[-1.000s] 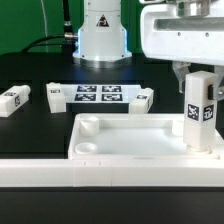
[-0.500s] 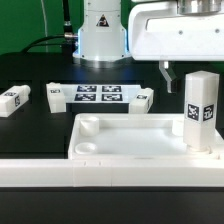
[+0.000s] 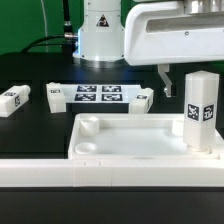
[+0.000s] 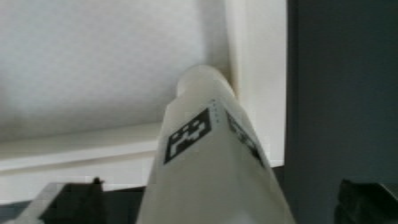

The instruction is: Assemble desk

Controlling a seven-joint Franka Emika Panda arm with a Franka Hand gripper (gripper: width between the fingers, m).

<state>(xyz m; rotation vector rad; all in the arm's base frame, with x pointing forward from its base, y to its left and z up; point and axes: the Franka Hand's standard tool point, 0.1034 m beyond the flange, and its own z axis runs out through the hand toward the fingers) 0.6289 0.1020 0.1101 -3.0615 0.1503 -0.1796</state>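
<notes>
The white rimmed tabletop (image 3: 130, 135) lies in the middle, with round sockets at its corners. One white tagged leg (image 3: 200, 110) stands upright in the corner socket at the exterior view's right. My gripper (image 3: 190, 80) hangs over the leg's top, open, with one dark finger (image 3: 165, 82) clear of the leg's side. In the wrist view the leg (image 4: 214, 150) rises between the two fingertips (image 4: 80, 200), which stand apart from it, with the tabletop (image 4: 89, 60) below. Three more legs lie on the black table: one far left (image 3: 12, 99), two (image 3: 55, 94) (image 3: 145, 98) beside the marker board.
The marker board (image 3: 100, 94) lies flat behind the tabletop. A long white bar (image 3: 100, 175) spans the foreground. The robot base (image 3: 100, 35) stands at the back.
The gripper's fingers have spread away from the upright leg. The leg stays standing in its socket.
</notes>
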